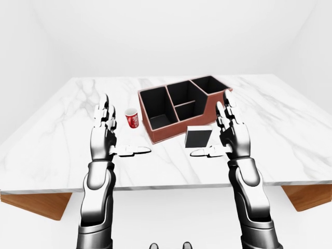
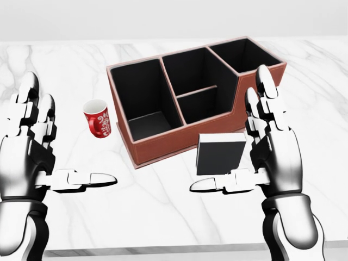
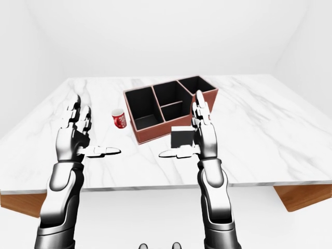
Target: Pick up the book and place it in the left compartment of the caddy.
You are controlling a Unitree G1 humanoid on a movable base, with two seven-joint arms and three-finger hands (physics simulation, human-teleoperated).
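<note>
1. The book (image 2: 219, 153) stands upright on the marble table (image 2: 163, 206), just beside the caddy (image 2: 185, 103); a red cup (image 2: 97, 118) sits to the caddy's left.
2. The right hand (image 2: 261, 157) hovers just right of the book, fingers spread, thumb under its lower edge; contact unclear.
3. The left hand (image 2: 38, 157) hangs spread wide, well apart.

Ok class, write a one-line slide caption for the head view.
Open right hand beside the book, caddy and red cup above.
</note>
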